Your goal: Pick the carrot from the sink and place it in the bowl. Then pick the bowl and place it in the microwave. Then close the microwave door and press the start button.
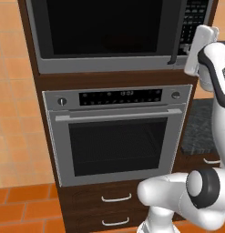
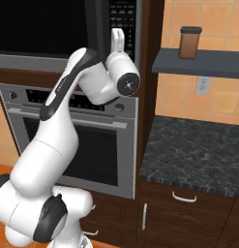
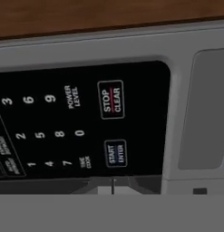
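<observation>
Black built-in microwave (image 1: 109,32) w/ steel-grey trim sitting above wall oven, dark-glass door (image 1: 102,27) lying flush, its long black handle (image 1: 177,34) running vertical. Right: tool (image 2: 118,35) pointing at keypad (image 3: 63,131), fingers pinched together, gripping nothing.

A wall oven (image 1: 118,134) sits above two drawers (image 1: 116,209); a brown jar (image 2: 189,42) stands on a shelf (image 2: 198,62) over the stone counter (image 2: 198,152).

The white arm rises from its base, elbow bent, wrist raised high, its gripper (image 2: 119,33) pointing forward at the keypad with both fingers (image 3: 112,186) pressed together, holding nothing.
</observation>
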Controlling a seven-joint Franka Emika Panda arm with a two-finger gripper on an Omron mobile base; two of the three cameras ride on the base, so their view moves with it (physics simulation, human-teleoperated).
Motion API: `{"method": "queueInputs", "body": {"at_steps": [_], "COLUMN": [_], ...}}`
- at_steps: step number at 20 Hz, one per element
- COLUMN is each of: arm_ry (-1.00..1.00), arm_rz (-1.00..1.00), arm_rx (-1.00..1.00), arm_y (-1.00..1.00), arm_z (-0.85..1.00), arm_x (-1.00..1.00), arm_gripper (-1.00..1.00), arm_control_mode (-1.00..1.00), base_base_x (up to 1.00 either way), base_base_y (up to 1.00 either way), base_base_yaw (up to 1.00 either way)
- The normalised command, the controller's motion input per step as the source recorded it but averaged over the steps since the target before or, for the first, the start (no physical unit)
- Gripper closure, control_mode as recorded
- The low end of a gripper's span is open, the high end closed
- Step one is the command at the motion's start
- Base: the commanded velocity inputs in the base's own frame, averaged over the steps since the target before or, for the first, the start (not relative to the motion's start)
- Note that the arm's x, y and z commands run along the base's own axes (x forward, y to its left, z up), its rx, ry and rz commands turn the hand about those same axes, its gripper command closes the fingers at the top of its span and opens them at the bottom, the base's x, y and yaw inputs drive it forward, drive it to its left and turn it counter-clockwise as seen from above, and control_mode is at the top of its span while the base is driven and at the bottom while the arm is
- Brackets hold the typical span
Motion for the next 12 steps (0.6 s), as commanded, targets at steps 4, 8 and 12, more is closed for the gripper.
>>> {"method": "queueInputs", "body": {"at_steps": [4,8,12], "arm_ry": [0.00,0.00,-0.01], "arm_rz": [0.00,0.00,0.00], "arm_rx": [-0.02,-0.01,-0.01], "arm_y": [0.00,-0.04,-0.06], "arm_z": [-0.01,-0.10,-0.16], "arm_x": [0.36,0.43,0.26], "arm_gripper": [1.00,1.00,1.00], "arm_control_mode": [-1.00,-1.00,-1.00], "base_base_x": [0.00,0.00,0.00], "base_base_y": [0.00,0.00,0.00], "base_base_yaw": [0.00,0.00,0.00]}}
